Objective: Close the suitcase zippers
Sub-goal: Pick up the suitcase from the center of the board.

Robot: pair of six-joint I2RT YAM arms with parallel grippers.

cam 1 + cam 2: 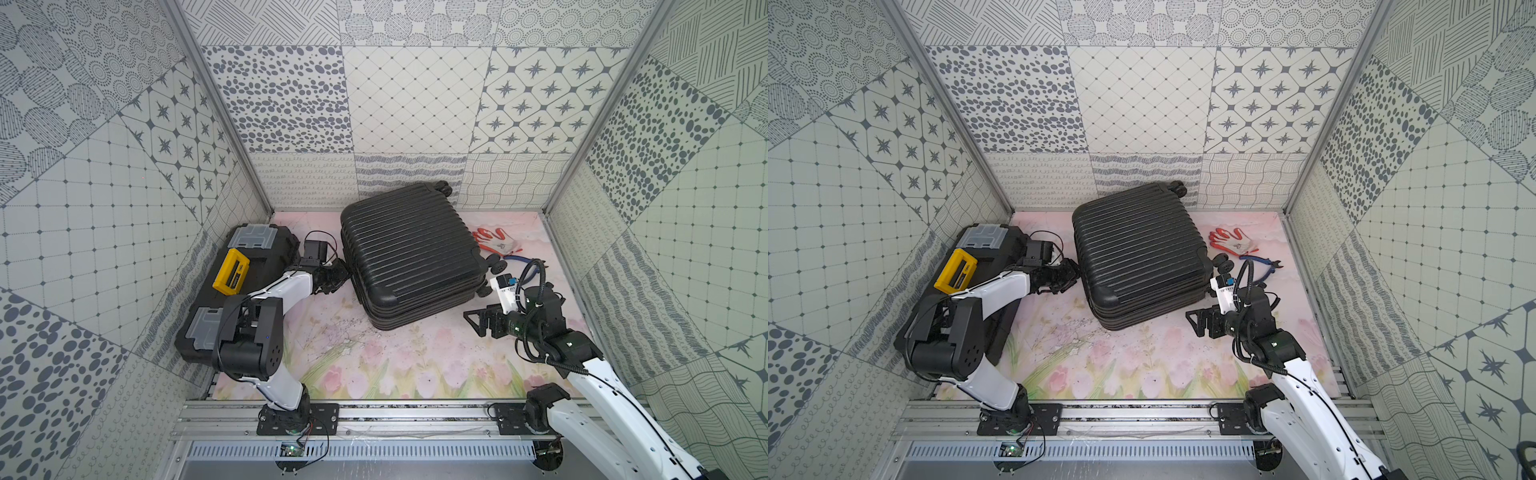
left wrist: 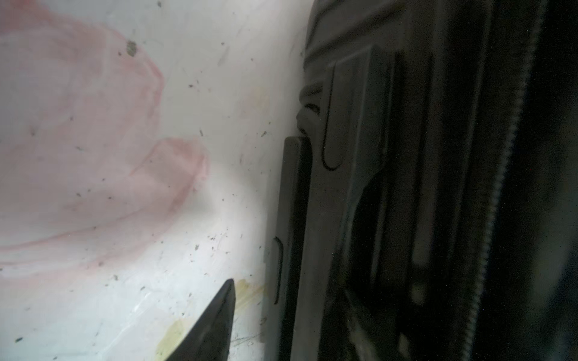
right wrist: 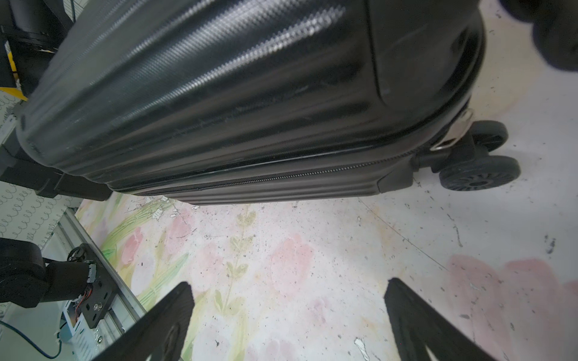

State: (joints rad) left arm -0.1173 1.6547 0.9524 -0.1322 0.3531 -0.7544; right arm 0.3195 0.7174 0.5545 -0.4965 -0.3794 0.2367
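The black toolbox (image 1: 270, 259) at the far left has no part in this step. Just beside it, the left end effector (image 1: 334, 276) is set close against the left side of the suitcase (image 1: 411, 249), which lies flat on the surface (image 1: 374, 365) near the back wall, ribbed shell up and halves together. This end effector is about half open, but whether it is still closing cannot be told; only one finger tip (image 2: 215, 322) is seen in the left wrist view, apart from the case. There the zippers (image 2: 500, 193) show as a toothed track beyond a recessed handle (image 2: 350, 125), and no pull can be made out. The pull should be located first, pinched squarely on its tab, and drawn along the seam rather than away from it, so that the teeth are not jammed. Along the near side the track appears meshed, and a small silvery tab (image 3: 458, 126) by a wheel (image 3: 478, 175) may be a pull. Gloves (image 1: 496, 241) and cutters (image 1: 519, 262) lie to the right. The right end effector (image 3: 289, 284) is spread wide and empty near the front right corner; the case is probably best braced with it, so that sliding is prevented.
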